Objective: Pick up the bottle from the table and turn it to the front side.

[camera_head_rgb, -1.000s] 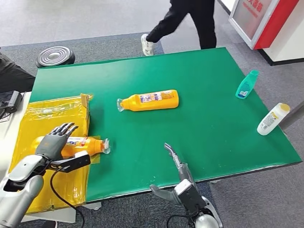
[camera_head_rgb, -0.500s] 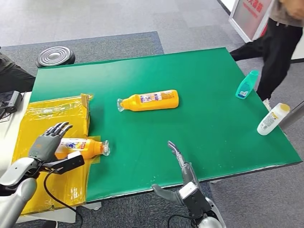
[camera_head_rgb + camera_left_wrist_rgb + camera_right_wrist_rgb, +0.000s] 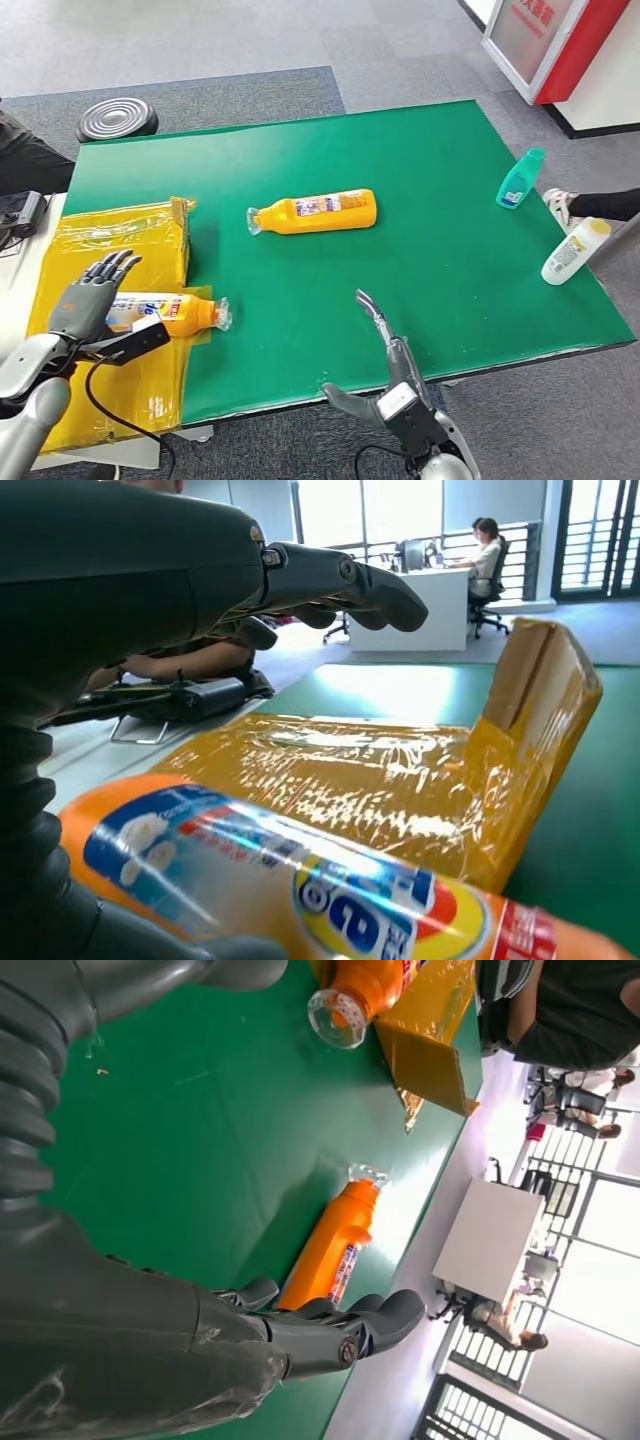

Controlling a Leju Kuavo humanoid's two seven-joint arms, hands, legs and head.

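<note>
Orange bottle (image 3: 315, 212) lies mid-table: stiff plastic, glossy label, likely slippery. I'd grab mid-body. My right hand (image 3: 377, 365) released; left hand (image 3: 89, 297) released, fingers spread.

The near orange bottle (image 3: 317, 890), lying at the green table's (image 3: 423, 250) left edge on the yellow wrapped package (image 3: 113, 240), bears a blue, red and yellow label with large blue letters, of which an "e" can be made out in the left wrist view; the whole word cannot be read. The orange bottle (image 3: 317, 212) in the table's middle, the teal bottle (image 3: 519, 180) and the white bottle (image 3: 573, 250) near the right edge carry labels too small to read. The red-framed sign (image 3: 540, 30) beyond the far right corner shows red characters that are cut off and illegible.
</note>
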